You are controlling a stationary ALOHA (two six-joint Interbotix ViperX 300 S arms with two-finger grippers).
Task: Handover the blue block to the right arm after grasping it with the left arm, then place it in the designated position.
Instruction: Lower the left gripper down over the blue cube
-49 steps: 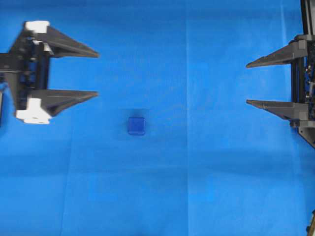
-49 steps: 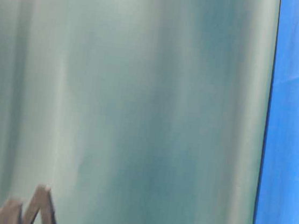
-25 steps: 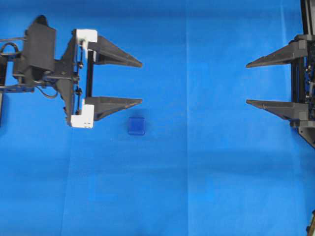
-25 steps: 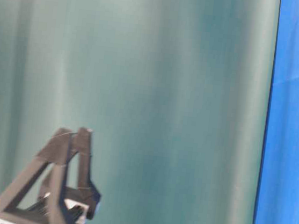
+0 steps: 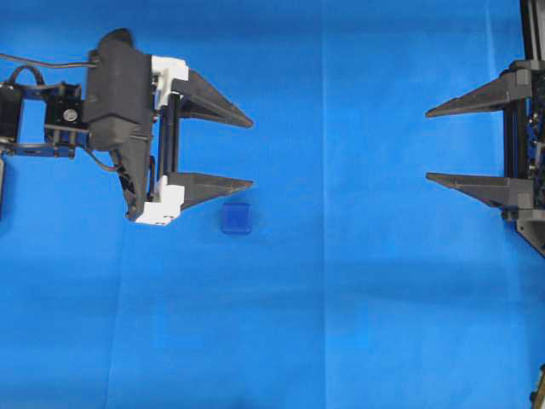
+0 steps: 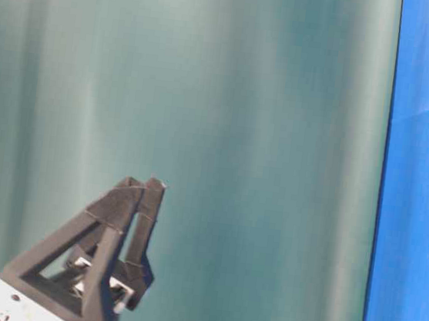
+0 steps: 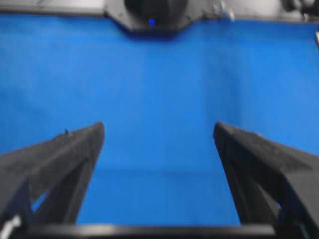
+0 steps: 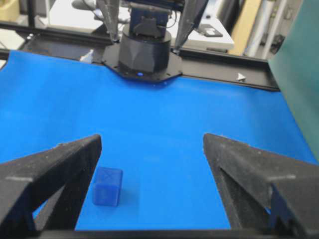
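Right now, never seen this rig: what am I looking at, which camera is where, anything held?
Two robot arms face each other across a blue cloth. Each ends in a two-fingered gripper.

The overhead view looks straight down. The left gripper, with white brackets, is on the left; the right gripper is at the right edge. Both are open and hold nothing.

The only loose thing is the blue block, a small dark-blue cube lying on the cloth. It sits just outside the left gripper's nearer fingertip, not between the fingers.

The table-level view shows mostly a greenish curtain, with the left gripper poking in at the bottom.

Each wrist view looks out between that gripper's own fingers. The right wrist view shows the block; the left wrist view shows only cloth and the opposite arm's base.
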